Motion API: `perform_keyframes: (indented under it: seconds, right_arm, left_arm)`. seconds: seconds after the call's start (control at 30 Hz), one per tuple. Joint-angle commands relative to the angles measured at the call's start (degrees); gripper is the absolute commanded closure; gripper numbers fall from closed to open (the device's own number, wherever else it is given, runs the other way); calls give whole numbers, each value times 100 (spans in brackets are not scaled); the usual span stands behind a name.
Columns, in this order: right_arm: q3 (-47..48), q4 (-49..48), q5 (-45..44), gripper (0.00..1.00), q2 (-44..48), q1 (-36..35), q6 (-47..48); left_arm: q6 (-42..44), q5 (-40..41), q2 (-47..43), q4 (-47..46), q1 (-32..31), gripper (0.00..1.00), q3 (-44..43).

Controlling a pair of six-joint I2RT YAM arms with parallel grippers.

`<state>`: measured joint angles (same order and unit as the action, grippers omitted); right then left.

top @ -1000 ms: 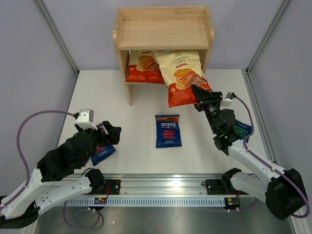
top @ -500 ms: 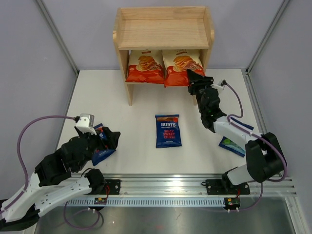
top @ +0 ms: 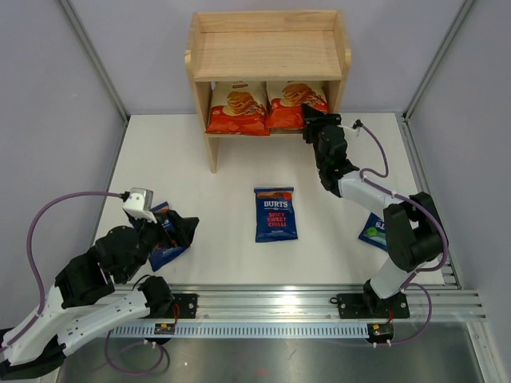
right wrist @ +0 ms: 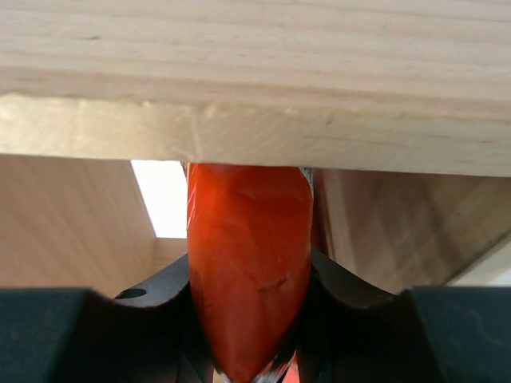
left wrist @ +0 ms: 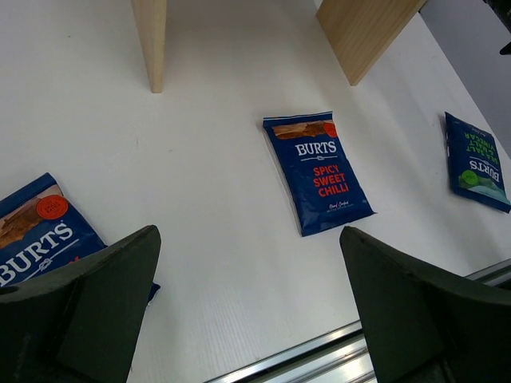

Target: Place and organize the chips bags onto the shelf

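The wooden shelf [top: 267, 48] stands at the back. Two cream-and-red Cassava bags stand on its lower tier, one left [top: 236, 108], one right [top: 294, 102]. My right gripper [top: 313, 125] is shut on the right bag's lower edge at the shelf front. In the right wrist view [right wrist: 249, 319] the red-orange bag [right wrist: 247, 239] sits between the fingers, under the shelf board [right wrist: 255, 80]. My left gripper [top: 180, 227] is open and empty above a red-labelled Burts bag [top: 164, 243]. A second red-labelled Burts bag [top: 275, 213] lies mid-table. The green-labelled one [top: 372, 231] lies at the right.
In the left wrist view my open gripper [left wrist: 247, 311] frames bare table, with the near Burts bag [left wrist: 40, 231] at left, the middle one [left wrist: 318, 171], the green one [left wrist: 477, 162] and a shelf side panel [left wrist: 152, 40] beyond. A metal rail [top: 263, 303] runs along the near edge.
My right arm has reached forward and pushed the right Cassava bag from hanging in front of the shelf into the lower tier beside the other. The left arm has barely shifted.
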<state>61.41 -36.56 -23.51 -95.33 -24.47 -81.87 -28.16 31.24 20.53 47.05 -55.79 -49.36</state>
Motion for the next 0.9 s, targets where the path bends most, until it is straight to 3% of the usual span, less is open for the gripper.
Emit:
perform_keyframes:
  seconds: [0.0,0.1,0.17,0.33,0.5,0.73,0.87]
  right_arm:
    - [389,454,-243,59,84,74,39]
    - [486,1122,-93,54,225,74,118]
    - [748,1866,-23,36,313,109,249]
    - [1495,3774,100,20,392,170,434]
    - [1857,4700,390,13,418,249,488]
    - [1577,4912,496,15,831,250,399]
    - [1121,4466,531,27,1200,250,268]
  left_arm:
    - [153,-154,-93,-249,7,1,32]
    - [144,-162,-85,-249,7,1,32]
    - [136,-163,-93,-240,7,1,32]
    - [127,-163,-181,-249,-2,1,50]
    - [127,-119,-225,-240,-2,1,50]
    - [92,-57,-234,-205,-11,1,50]
    - [92,-40,-225,-213,-20,1,41]
